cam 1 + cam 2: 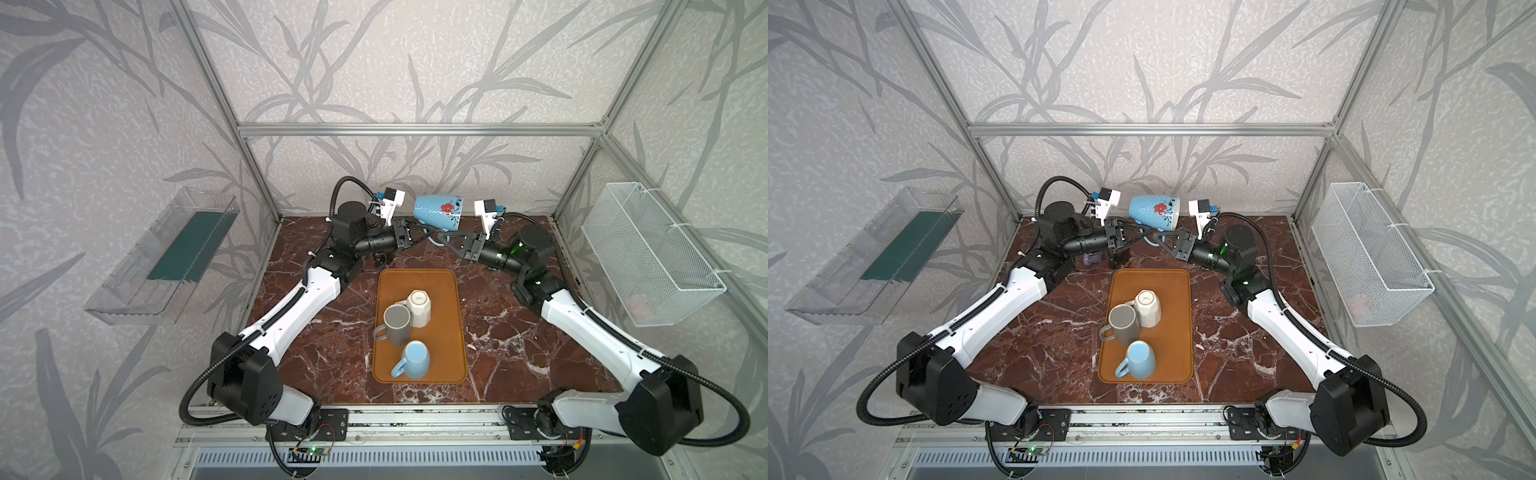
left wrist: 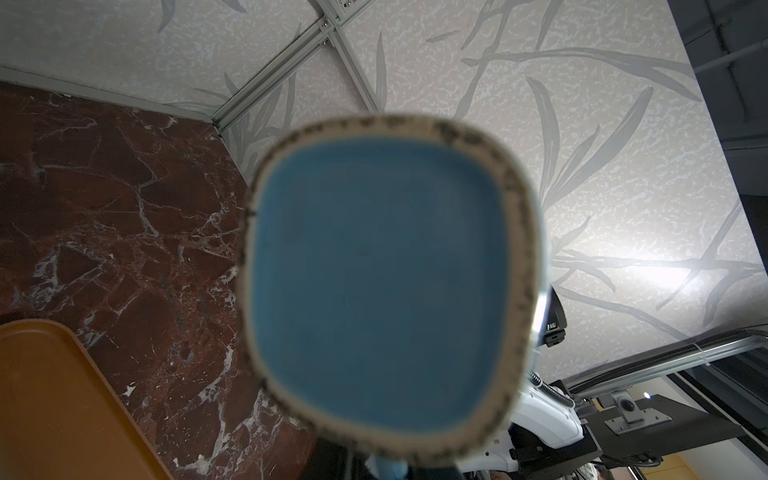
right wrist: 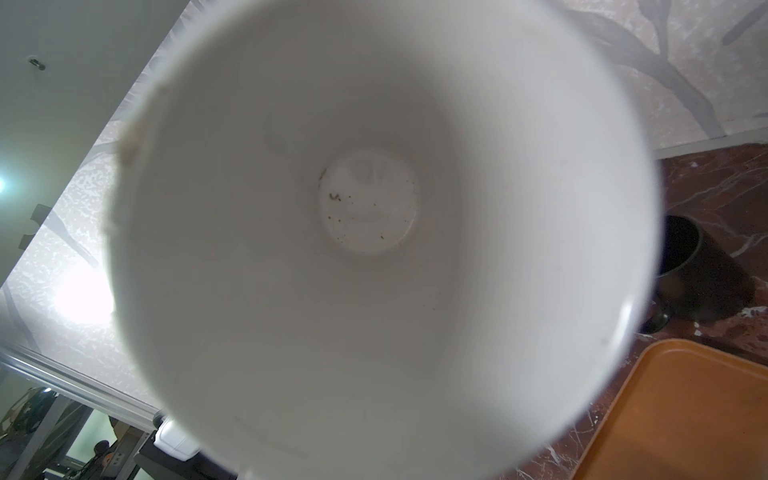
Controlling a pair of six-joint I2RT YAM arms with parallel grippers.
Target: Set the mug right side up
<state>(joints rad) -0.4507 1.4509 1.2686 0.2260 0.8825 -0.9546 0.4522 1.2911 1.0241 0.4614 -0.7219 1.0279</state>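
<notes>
Both top views were bright, evenly lit and sharp, though wide-angle stretch splayed the frame bars [image 1: 419, 129] outward. In both wrist views the mug [image 2: 374, 291] loomed too close and blurred; beside it white glare burned out the wallpaper [image 2: 648, 270].

The mug [image 1: 436, 212] is glazed ceramic — dimpled and glossy outside, smooth white inside, its foot ring bare and rough. The table [image 1: 332, 353] looks like polished marble; the tray [image 1: 444, 353], matt plastic; the basket [image 1: 652, 253], white wire mesh.
</notes>
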